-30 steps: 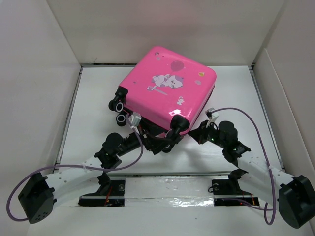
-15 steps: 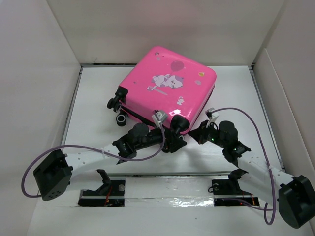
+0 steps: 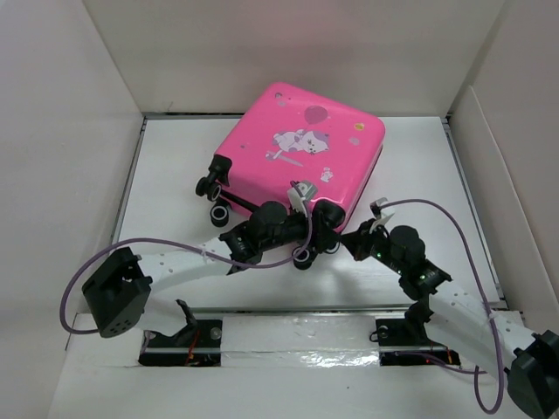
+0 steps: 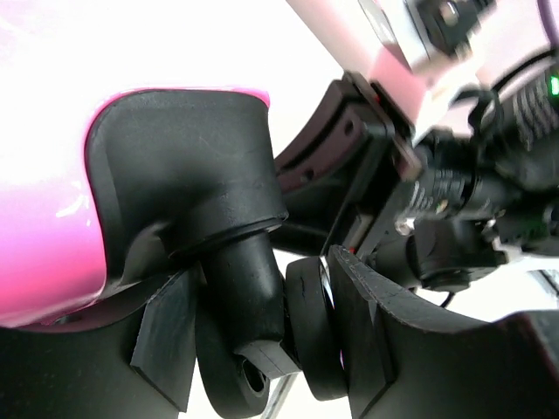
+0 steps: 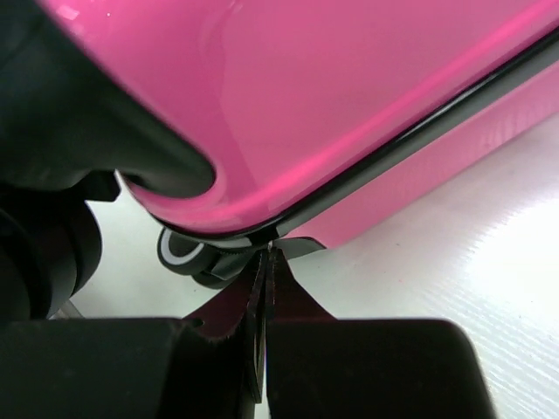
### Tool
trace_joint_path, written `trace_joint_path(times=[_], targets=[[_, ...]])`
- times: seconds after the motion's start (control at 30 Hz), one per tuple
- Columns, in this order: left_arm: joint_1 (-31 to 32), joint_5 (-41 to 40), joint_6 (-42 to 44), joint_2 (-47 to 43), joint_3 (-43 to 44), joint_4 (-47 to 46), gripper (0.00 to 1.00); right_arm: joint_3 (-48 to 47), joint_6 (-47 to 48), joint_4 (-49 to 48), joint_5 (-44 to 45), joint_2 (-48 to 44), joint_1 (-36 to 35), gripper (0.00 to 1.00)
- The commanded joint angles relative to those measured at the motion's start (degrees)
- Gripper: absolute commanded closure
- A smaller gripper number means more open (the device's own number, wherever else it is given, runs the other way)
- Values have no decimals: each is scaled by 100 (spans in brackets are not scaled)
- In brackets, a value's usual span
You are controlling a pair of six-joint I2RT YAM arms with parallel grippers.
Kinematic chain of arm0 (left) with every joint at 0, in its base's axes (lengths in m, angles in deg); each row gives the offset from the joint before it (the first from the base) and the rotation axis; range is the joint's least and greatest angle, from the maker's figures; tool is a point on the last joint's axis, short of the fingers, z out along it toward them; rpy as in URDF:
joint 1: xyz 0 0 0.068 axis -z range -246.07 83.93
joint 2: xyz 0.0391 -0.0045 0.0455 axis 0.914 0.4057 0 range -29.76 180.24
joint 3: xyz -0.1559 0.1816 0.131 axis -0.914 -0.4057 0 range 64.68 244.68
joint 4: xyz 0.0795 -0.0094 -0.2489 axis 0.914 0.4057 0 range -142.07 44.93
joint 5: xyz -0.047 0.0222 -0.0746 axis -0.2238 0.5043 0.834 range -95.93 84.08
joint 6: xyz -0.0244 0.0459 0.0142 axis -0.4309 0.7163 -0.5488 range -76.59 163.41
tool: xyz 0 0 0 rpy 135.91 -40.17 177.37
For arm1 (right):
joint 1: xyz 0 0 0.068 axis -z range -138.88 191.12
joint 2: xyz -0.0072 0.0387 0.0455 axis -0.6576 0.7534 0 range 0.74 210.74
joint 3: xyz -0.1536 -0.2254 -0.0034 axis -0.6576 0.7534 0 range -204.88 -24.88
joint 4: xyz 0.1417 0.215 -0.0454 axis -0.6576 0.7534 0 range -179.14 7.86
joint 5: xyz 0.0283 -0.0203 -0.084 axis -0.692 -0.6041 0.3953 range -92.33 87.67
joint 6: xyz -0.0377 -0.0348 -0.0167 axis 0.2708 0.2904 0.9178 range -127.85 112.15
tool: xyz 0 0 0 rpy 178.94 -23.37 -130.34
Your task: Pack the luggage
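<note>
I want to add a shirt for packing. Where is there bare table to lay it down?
Two free patches of table: one between the luggage and the left wall, one between it and the right wall. Crowded: the luggage's near corner, where the left claw and right claw sit close together.

Your luggage is a squarish, bright pink hard shell. It is closed and lies flat, with cartoon animal and balloon stickers facing up. It is turned corner-on just beyond the arms. The black wheel at its near corner sits between the left gripper's fingers. The black seam beside that corner meets the right gripper's closed tips.
</note>
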Motion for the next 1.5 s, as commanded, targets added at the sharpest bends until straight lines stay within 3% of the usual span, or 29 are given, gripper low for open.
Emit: trace_joint_path(times=[0.0,0.2,0.4,0.53,0.57,0.67,0.77,0.83,0.97,1.03,1.13,1.23,1.4,1.47], targets=[[-451,73,158,219,781,-1336,100,-5,-295,-577,-261,-422,-529,100],[-777,364,25,422,1423,-1311,100,136,-384,-419,310,-466,-1206,100],[-918,478,78,369,1442,-1091,100,170,-488,-312,356,-783,-1260,100],[-918,969,-351,781,1511,-1520,100,320,-822,-1567,303,-73,-1347,100],[-840,1067,-396,1026,1607,-1591,100,312,-892,-2266,338,512,-1400,100],[-576,1270,-257,1361,2327,-1104,100,163,-1209,-3158,863,1289,-1734,100],[-575,1682,-703,1380,2346,-1627,100,136,-1367,-4104,1006,1835,-1787,100],[-514,1858,-748,1310,2469,-1513,100,66,-1394,-4311,1085,1986,-1840,100],[-356,2148,-801,1143,2488,-1118,100,-58,-1245,-4881,2050,2336,-1919,100],[-356,2114,-600,1020,2243,-890,68,144,-1270,-5208,1982,2260,-1797,100],[-434,1284,-100,459,1673,-91,21,320,-1262,-4587,1964,1733,-1656,100],[-759,317,60,-218,1066,586,6,443,-1087,-3374,1885,793,-1585,100],[-1453,-986,-98,-1484,484,1667,3,549,-920,-2265,1780,-411,-1462,100],[-1638,-2171,-89,-1852,439,2306,1,488,-770,-1906,1674,-545,-1409,100]])
